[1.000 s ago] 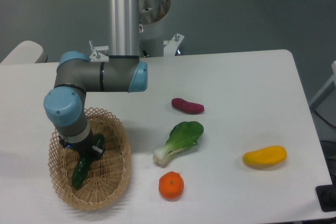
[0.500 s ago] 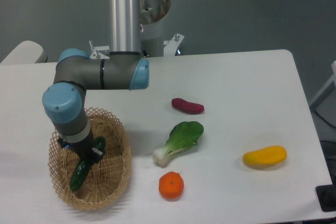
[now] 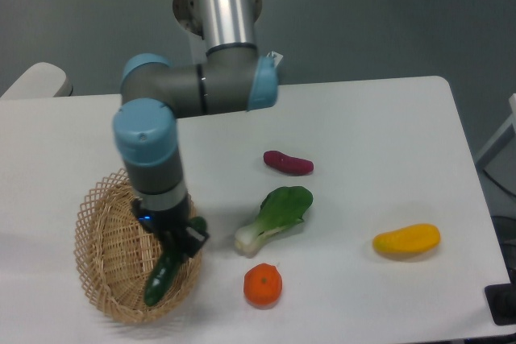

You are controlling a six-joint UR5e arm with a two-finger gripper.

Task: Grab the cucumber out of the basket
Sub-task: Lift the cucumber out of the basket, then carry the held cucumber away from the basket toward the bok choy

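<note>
The dark green cucumber [image 3: 164, 275] hangs tilted over the right inner side of the woven tan basket [image 3: 109, 259], its lower tip near the basket's front rim. My gripper [image 3: 179, 245] points down and is shut on the cucumber's upper end. The arm's grey and blue wrist hides the fingers' upper part. The basket sits at the table's front left.
A light green bok choy [image 3: 276, 214] lies just right of the basket. An orange fruit [image 3: 263, 285] sits in front of it, a purple eggplant-like piece [image 3: 288, 163] behind it, and a yellow vegetable [image 3: 406, 241] at the right. The table's front edge is close below the basket.
The arm has swung to the right and lifted, carrying the cucumber from the basket's middle toward its right rim. The basket and the other vegetables have stayed put.
</note>
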